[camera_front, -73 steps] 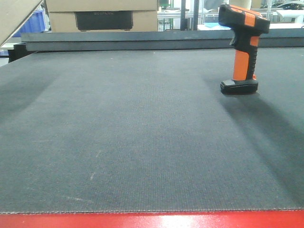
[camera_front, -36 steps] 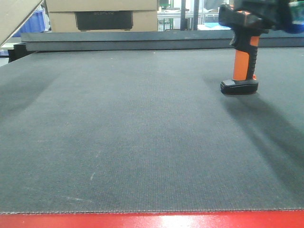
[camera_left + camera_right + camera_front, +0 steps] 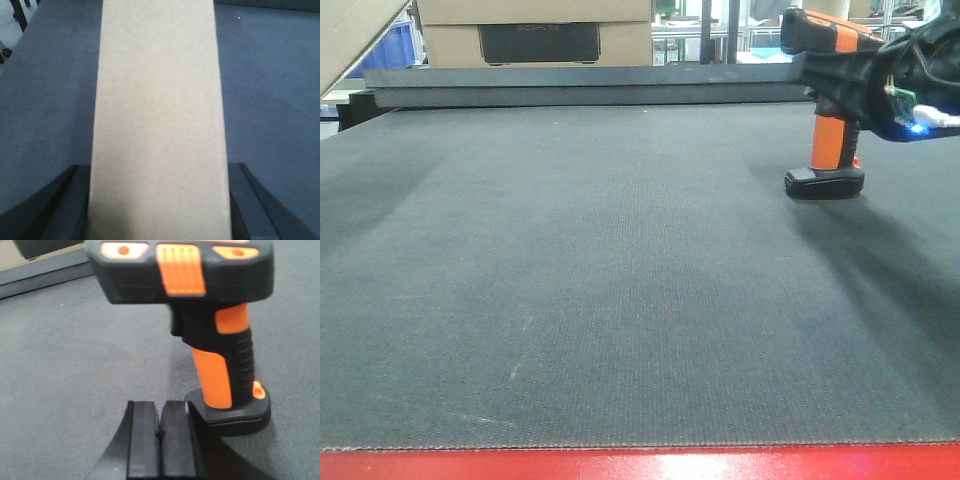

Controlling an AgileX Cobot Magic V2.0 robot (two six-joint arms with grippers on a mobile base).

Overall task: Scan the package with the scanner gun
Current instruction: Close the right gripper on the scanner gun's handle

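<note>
The orange and black scanner gun (image 3: 828,140) stands upright on its base at the back right of the dark mat (image 3: 620,280). It fills the right wrist view (image 3: 220,355). My right gripper (image 3: 160,412) is shut and empty, low and just in front of the scanner's base, not touching the handle. In the front view the right arm (image 3: 895,80) reaches in from the right beside the scanner's head. My left gripper (image 3: 159,200) is shut on a plain brown cardboard package (image 3: 159,100), held above the mat. A corner of the package shows at the top left of the front view (image 3: 350,35).
A raised dark rail (image 3: 580,85) runs along the mat's far edge. Behind it stand a cardboard box with a black unit (image 3: 535,30) and a blue crate (image 3: 390,50). A red edge (image 3: 640,465) borders the front of the table.
The right arm has come into the front view from the right and now sits next to the scanner's head. The scanner and the package corner have not moved.
</note>
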